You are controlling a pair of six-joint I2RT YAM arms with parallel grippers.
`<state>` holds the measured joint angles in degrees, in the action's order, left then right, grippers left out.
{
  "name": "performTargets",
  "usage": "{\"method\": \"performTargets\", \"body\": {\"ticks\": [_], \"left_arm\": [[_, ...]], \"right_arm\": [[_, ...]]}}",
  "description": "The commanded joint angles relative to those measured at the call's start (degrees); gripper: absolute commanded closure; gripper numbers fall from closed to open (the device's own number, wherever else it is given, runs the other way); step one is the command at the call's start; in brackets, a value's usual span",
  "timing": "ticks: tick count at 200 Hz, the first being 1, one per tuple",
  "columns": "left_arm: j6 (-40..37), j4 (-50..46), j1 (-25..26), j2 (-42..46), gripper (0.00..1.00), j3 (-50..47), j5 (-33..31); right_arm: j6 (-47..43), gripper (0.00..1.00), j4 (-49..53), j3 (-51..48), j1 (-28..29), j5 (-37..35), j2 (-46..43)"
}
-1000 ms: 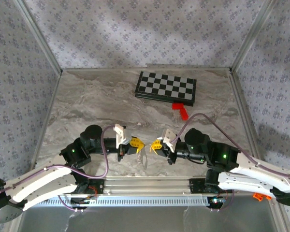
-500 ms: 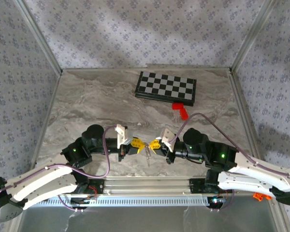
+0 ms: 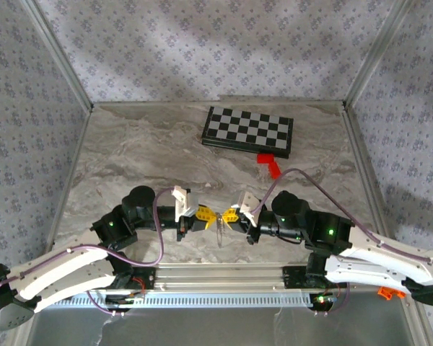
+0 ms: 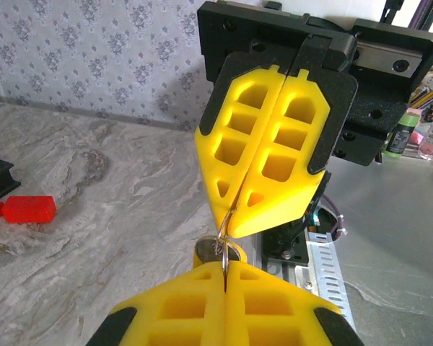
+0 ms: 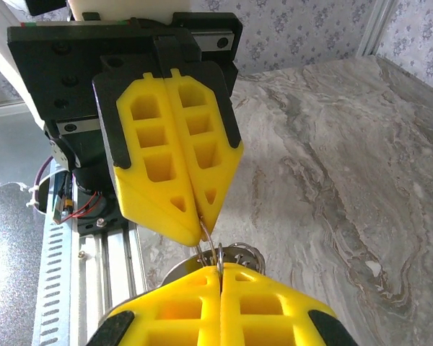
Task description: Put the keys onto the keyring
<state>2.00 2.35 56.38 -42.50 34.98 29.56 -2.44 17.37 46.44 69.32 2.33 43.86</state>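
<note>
My two grippers meet tip to tip above the table's near middle. The left gripper [image 3: 211, 215] [image 4: 225, 265] is shut on the thin silvery keyring [image 3: 220, 232], whose wire stands edge-on between its yellow pads [image 4: 180, 306]. The right gripper [image 3: 229, 215] [image 5: 221, 269] is shut too, pinching a thin wire loop that I take for the keys [image 5: 219, 254]. The two wires cross between the tips. A round silvery piece [image 4: 215, 252] [image 5: 239, 254] hangs just below them, partly hidden by the pads.
A folded chessboard [image 3: 248, 130] lies at the back of the marble table [image 3: 130, 151], with a red block [image 3: 271, 164] [image 4: 29, 209] just in front of it. A metal rail [image 3: 224, 277] runs along the near edge beneath both grippers. Patterned walls close in three sides.
The right gripper has hardly moved; its tips were already close to the left gripper's. The keyring still hangs between both. Both stayed shut.
</note>
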Motion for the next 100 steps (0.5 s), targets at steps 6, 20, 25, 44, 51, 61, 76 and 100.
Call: {"method": "performTargets", "body": {"ticks": [6,20,25,44,51,61,76,100], "left_arm": [[-1.2,1.2,0.5,1.0,1.00,2.9,0.4],[-1.4,1.2,0.5,1.1,1.00,2.9,0.3],[-1.3,1.2,0.5,1.2,1.00,2.9,0.4],[-1.5,1.1,0.4,1.2,1.00,3.1,0.3],[-1.5,1.0,0.5,1.2,1.00,3.2,0.4],[-1.5,0.8,0.5,1.2,1.00,3.2,0.4],[-1.5,0.7,0.5,1.2,1.00,3.3,0.5],[-1.6,0.4,0.5,1.2,1.00,3.6,0.4]], "right_arm": [[-0.7,1.00,-0.4,-0.3,0.4,0.4,-1.8],[-0.8,1.00,-0.2,-0.1,0.4,0.4,-2.3],[-0.7,1.00,0.2,-0.2,0.3,0.5,-2.4],[-0.8,1.00,0.6,-0.1,0.4,0.6,-2.3],[-0.8,1.00,0.6,-0.1,0.4,0.7,-2.2],[-0.8,1.00,0.8,-0.1,0.4,0.7,-2.0],[-1.1,1.00,1.3,0.2,0.4,0.8,-1.6],[-1.4,1.00,2.0,0.7,0.4,1.4,-1.1]]}}
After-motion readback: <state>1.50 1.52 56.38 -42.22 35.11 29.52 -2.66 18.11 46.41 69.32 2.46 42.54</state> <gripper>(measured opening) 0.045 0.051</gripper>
